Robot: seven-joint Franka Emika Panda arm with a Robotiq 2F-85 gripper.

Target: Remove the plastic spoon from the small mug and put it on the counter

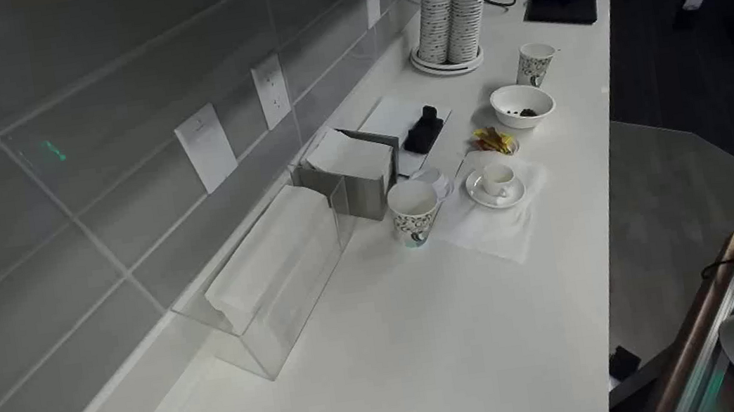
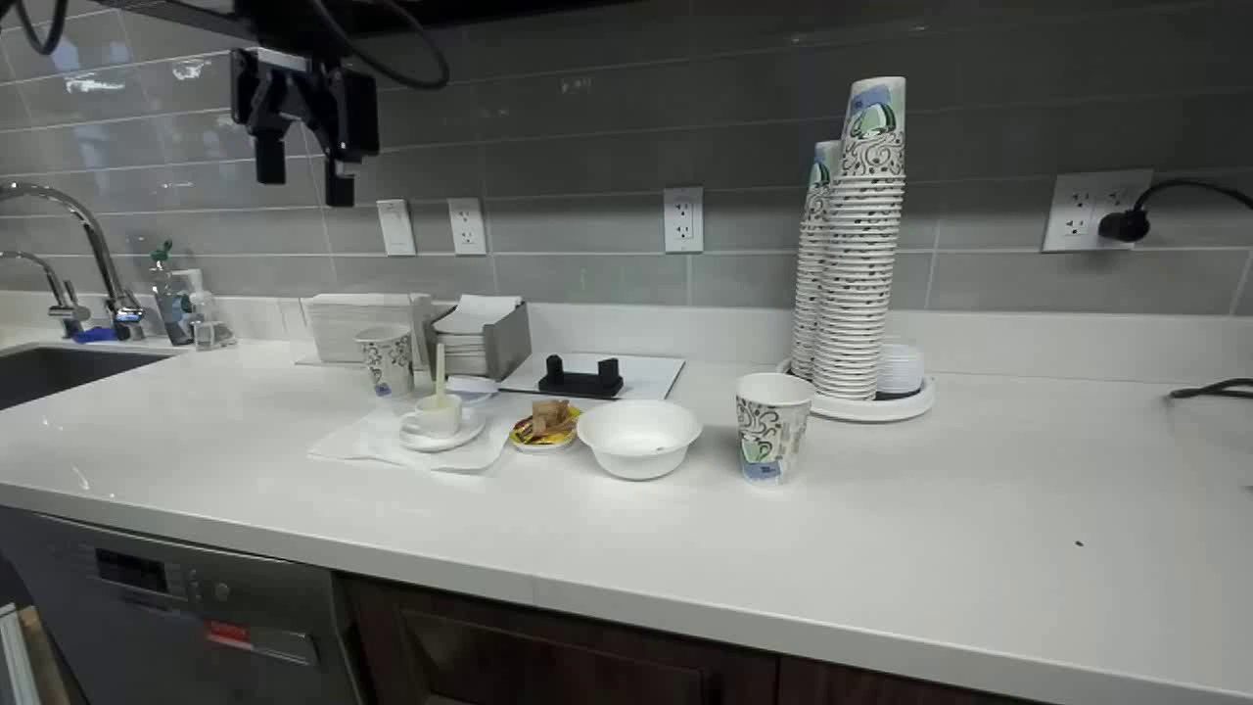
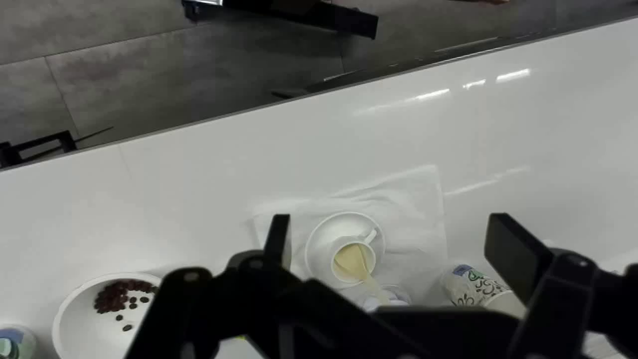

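Note:
The small mug (image 1: 497, 180) stands upright on a white saucer and shows in all views (image 2: 437, 418) (image 3: 344, 243). The pale plastic spoon (image 2: 440, 367) stands in it, handle up. In the wrist view the spoon's handle (image 3: 375, 288) leans over the rim towards the gripper body. The spoon cannot be made out in an exterior view where the mug looks empty. The white counter (image 1: 442, 345) runs under everything (image 2: 881, 568) (image 3: 199, 189). My gripper (image 2: 305, 174) is open and empty, high above the counter; in the wrist view its fingers (image 3: 396, 242) are wide apart, with the mug between them.
The saucer (image 2: 460, 433) rests on a paper napkin (image 2: 352, 439). Around it are a patterned paper cup (image 1: 413, 217), a dish of packets (image 2: 544, 428), a white bowl (image 2: 638, 441) and napkin holders (image 2: 485, 338). Another cup (image 2: 771, 431) and tall cup stacks (image 2: 857, 274) stand farther along.

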